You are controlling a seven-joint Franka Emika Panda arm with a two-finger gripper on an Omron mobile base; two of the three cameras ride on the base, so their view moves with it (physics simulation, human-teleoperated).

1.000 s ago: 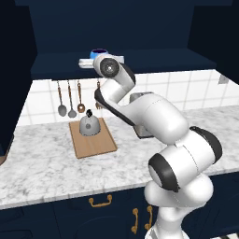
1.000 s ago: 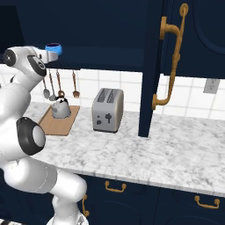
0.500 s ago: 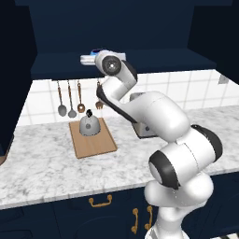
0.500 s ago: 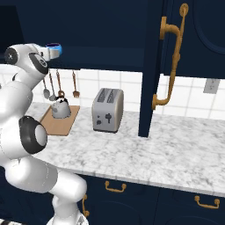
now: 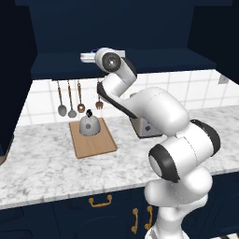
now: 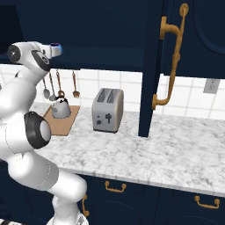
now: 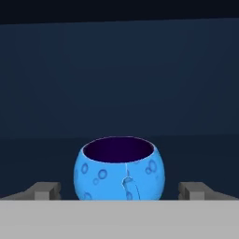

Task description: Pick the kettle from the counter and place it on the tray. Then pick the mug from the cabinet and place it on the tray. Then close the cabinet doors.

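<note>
One blue mug sits upright on the cabinet shelf between the wide-open claw tips, ungripped; the kettle rests on the tray. Closing off-centre could tip or shove the rounded mug deeper.

White square-tiled backsplash wall with hanging copper utensils, a boxy silver toaster, and navy lower drawers with brass handles.

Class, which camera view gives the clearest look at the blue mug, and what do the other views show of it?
The hand view: the mug sits upright, centred and large, rim and handle visible. In the right base view only a blue sliver shows past the arm; the left base view hides it behind the wrist.
</note>
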